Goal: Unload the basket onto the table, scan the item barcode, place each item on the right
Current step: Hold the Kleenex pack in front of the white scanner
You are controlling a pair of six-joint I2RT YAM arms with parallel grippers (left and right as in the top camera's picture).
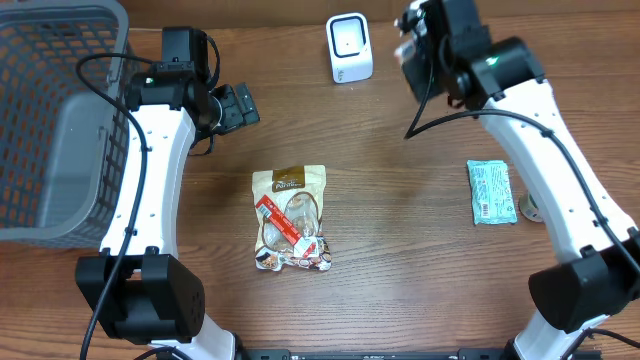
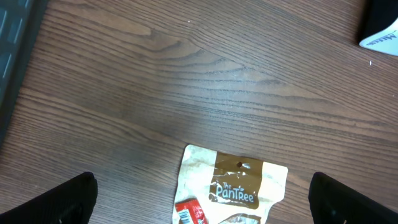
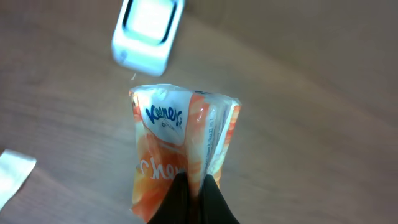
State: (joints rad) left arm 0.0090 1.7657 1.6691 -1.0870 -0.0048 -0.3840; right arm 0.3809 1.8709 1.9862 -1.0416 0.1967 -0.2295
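My right gripper (image 3: 196,186) is shut on the bottom edge of an orange and white Kleenex tissue pack (image 3: 180,143), pinched between the black fingers. The pack hangs in the air just short of the white barcode scanner (image 3: 148,31). In the overhead view the scanner (image 1: 349,47) stands at the table's back middle, with the right gripper (image 1: 412,45) and the pack (image 1: 406,52) just to its right. My left gripper (image 1: 238,106) is open and empty; its wrist view shows the fingertips (image 2: 74,199) wide apart above the wood.
A beige and brown PanTree pouch (image 1: 290,218) lies mid-table with a red packet (image 2: 191,213) on it. A green pack (image 1: 491,192) lies at the right. A grey basket (image 1: 60,120) fills the back left corner. A white slip (image 3: 13,174) lies left of the held pack.
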